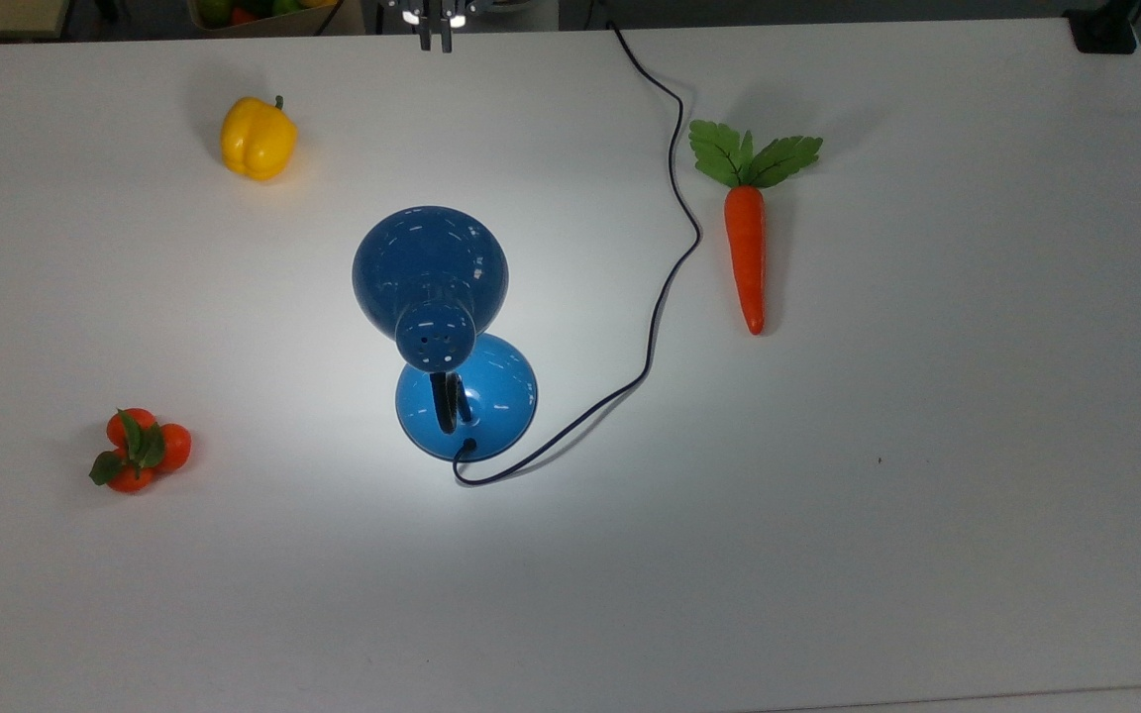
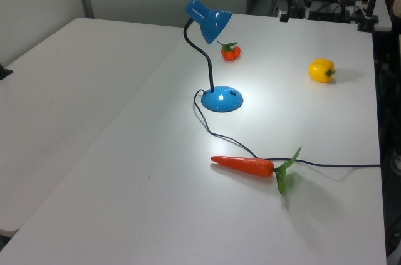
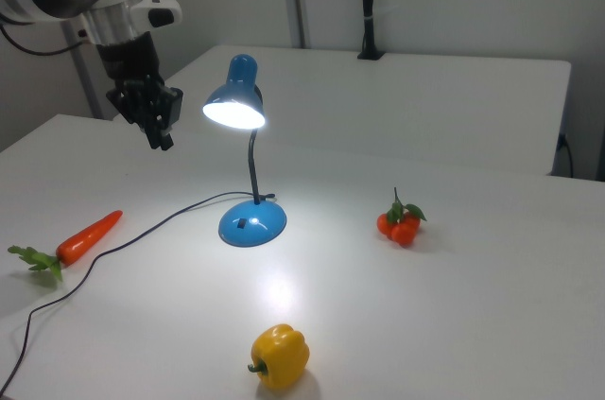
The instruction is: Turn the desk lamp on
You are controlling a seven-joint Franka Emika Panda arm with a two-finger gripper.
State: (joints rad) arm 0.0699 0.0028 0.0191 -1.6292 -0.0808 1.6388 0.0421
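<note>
Lamp (image 3: 248, 150) stands mid-table (image 1: 927, 495), lit, bright pool on the surface round its base (image 1: 466, 396). Cord (image 1: 665, 287) runs off past carrot (image 1: 747, 248). Pepper (image 1: 258, 138) & tomatoes (image 1: 138, 449) lie apart. Gripper (image 3: 159, 130) hangs up at far edge, fingers together, holding nothing.

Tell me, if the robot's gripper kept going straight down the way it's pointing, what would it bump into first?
Probably just the bare white table. The gripper points downward, up above the table's edge and off to the side of the lit desk lamp. Depth is hard to judge, so it might pass near the cord.
</note>
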